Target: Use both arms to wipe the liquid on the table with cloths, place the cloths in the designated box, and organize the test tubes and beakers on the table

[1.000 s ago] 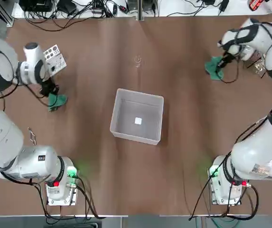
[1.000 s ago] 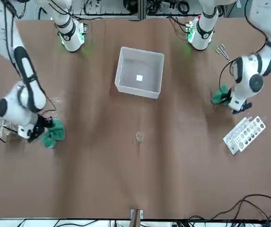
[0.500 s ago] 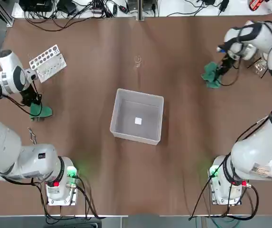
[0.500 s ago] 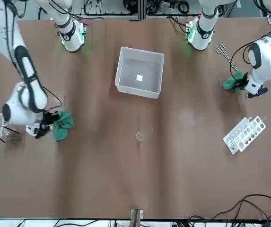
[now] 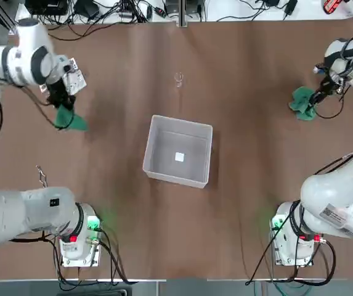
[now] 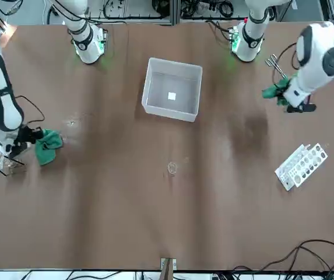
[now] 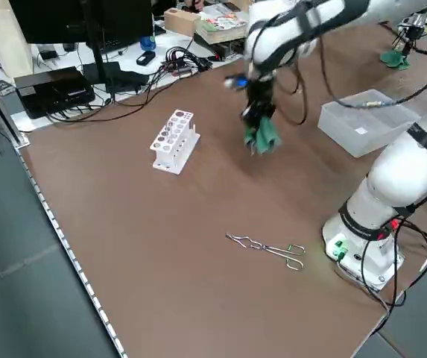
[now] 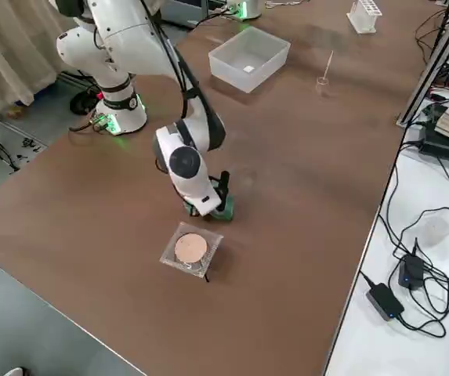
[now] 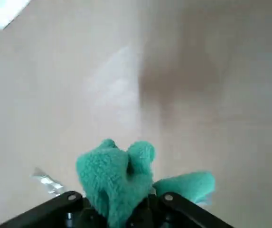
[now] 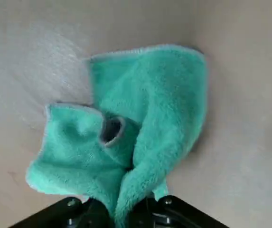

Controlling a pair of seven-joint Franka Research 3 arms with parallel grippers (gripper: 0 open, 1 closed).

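Top view, left to right: my left gripper [image 5: 61, 106] clenches a soft green fabric cloth [image 5: 67, 118] aloft beside the white holed rack [image 5: 71, 73]; translucent plastic box [image 5: 158, 169] centre; my right gripper [image 5: 315, 98] pins its green rag [image 5: 302, 102] to the table. A careless swing could topple the rack.

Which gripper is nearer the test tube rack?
Left. The left gripper sits right beside the test tube rack, holding a cloth; the right gripper is across the table.

Left arm reaches out far over its own side of the surface, left pincer [image 5: 60, 106] pointing down, clamped tight. Right arm stretched to the far right edge, right pincer [image 5: 315, 98] low, likewise clamped.
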